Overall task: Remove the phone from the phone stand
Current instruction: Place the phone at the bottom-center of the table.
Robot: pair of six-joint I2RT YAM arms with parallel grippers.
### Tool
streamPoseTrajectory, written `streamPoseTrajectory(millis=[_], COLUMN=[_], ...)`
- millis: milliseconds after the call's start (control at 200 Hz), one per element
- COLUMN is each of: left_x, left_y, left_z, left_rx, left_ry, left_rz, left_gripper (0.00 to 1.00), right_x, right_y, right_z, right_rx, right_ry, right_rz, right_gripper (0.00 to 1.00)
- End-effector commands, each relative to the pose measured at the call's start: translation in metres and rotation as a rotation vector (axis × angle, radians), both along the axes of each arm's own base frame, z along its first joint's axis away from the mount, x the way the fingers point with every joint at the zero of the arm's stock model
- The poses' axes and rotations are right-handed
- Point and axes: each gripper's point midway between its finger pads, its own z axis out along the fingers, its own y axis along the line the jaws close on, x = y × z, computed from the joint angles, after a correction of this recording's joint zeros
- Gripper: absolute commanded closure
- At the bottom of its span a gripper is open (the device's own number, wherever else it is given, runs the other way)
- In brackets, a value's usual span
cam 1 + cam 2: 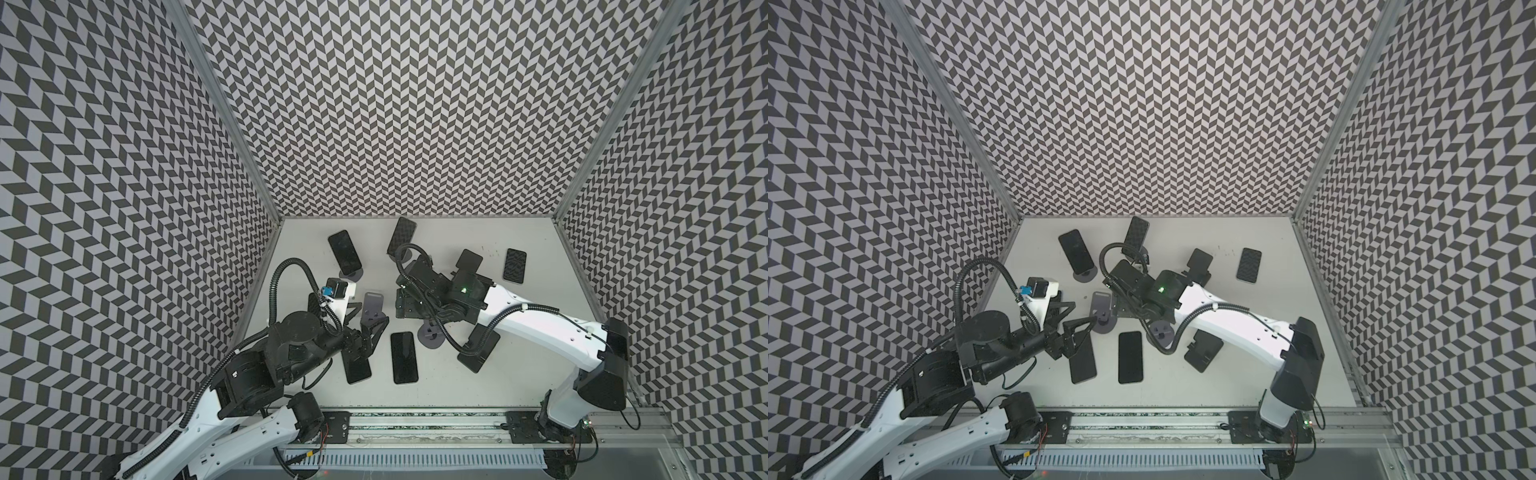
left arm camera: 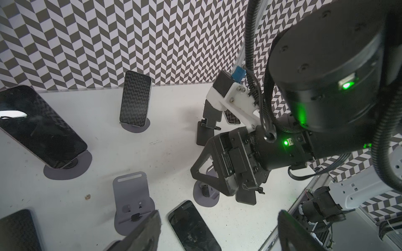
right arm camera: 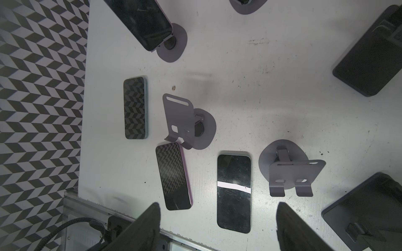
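Two phones lean on grey phone stands at the back of the table: a dark phone [image 1: 344,251] [image 2: 41,128] [image 3: 143,21] at back left and a phone [image 1: 402,237] [image 2: 136,98] mirroring the wall pattern near the back middle. My left gripper [image 1: 370,318] [image 2: 217,230] hangs open over an empty grey stand [image 1: 372,309] [image 2: 130,195], holding nothing. My right gripper [image 1: 409,309] [image 3: 217,228] is open too, above the table's middle, with a flat phone [image 3: 233,191] under it. Neither gripper touches a phone.
Phones lie flat at the front middle [image 1: 404,357], front left [image 1: 357,365], left [image 3: 135,107] and back right [image 1: 515,266]. A second empty grey stand [image 1: 432,334] and two black stands [image 1: 468,262] [image 1: 478,347] crowd the right arm. Patterned walls enclose three sides.
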Motion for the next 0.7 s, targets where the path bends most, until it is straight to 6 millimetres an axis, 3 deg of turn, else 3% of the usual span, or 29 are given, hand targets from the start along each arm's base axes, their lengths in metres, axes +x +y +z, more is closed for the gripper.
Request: streamPoseTrajectory(millis=[0, 315, 486, 696], left_x=[0.002, 0.006, 0.015, 0.043], left_y=[-0.003, -0.003, -0.012, -0.026], left_z=[0.006, 0.014, 0.015, 0.041], left_rx=[-0.024, -0.037, -0.008, 0.021], left_ry=[-0.019, -0.036, -0.083, -0.175], left_rz=[-0.002, 0.02, 0.015, 0.075], left_gripper=[0.16, 0.16, 0.16, 0.15], right_x=[0.002, 0.006, 0.027, 0.054], right_y=[-0.013, -0.027, -0.041, -0.044], right_z=[0.014, 0.03, 0.046, 0.089], right_rx=[0.028, 0.047, 0.02, 0.109], right_ry=[-0.043, -0.103, -0.164, -0.278], right_rz=[-0.039, -0.065, -0.079, 0.0], right_gripper=[0.19, 0.19, 0.19, 0.2])
